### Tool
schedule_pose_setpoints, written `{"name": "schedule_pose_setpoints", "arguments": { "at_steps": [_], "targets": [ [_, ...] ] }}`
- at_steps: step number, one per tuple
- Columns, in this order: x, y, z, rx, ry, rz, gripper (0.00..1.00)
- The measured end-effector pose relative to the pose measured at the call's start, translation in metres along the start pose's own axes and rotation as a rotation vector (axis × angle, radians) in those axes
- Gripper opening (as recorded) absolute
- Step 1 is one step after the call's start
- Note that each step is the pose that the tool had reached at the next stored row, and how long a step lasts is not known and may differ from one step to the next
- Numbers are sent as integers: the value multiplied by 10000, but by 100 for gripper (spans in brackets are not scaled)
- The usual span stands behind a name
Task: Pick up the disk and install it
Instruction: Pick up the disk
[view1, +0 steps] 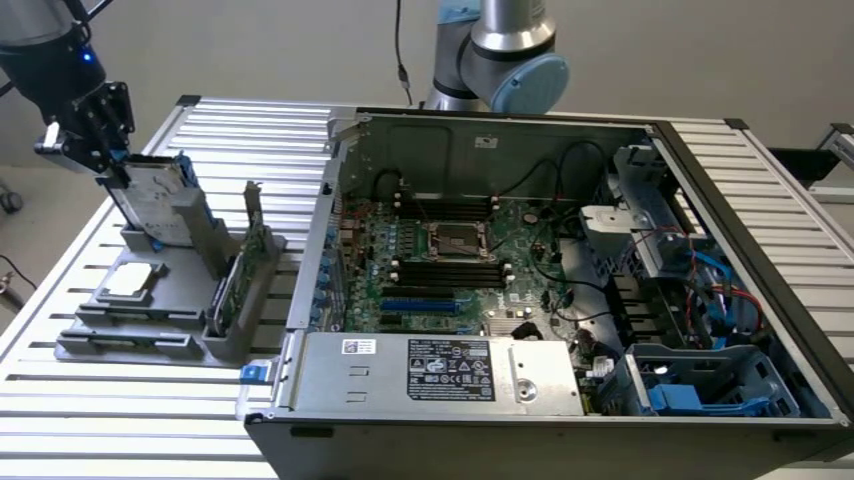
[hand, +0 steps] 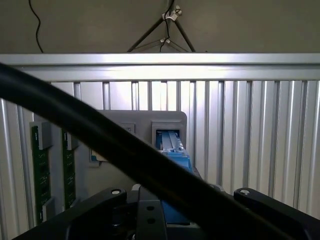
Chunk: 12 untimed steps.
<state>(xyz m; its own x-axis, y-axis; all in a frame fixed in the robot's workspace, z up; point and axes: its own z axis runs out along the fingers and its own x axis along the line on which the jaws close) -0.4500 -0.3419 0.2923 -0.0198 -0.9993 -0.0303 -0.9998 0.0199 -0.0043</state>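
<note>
Disk (view1: 158, 200), blue-railed, stands upright at the grey holder (view1: 127, 345), its upper end clasped between the fingers (view1: 107, 160).

wall (view1: 267, 50): plain, pale grey | table (view1: 134, 420): slatted metal | light: even, probably overhead

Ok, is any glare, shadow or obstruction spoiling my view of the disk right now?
Wrist view: a black cable crosses the lens diagonally and hides much of the disk; bright glare bands the slatted table along its far edge. Exterior view: light is even, the disk at the gripper is partly hidden by the holder's post and the fingers, and the computer case is shadowed inside toward the exterior view's right.
</note>
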Motion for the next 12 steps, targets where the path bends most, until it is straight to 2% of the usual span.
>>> {"name": "schedule_pose_setpoints", "arguments": {
  "at_steps": [5, 12],
  "targets": [
    [-1, -2, -26, 2, -2, 0, 33],
    [-6, -15, -190, 0, 0, 0, 33]
  ]
}}
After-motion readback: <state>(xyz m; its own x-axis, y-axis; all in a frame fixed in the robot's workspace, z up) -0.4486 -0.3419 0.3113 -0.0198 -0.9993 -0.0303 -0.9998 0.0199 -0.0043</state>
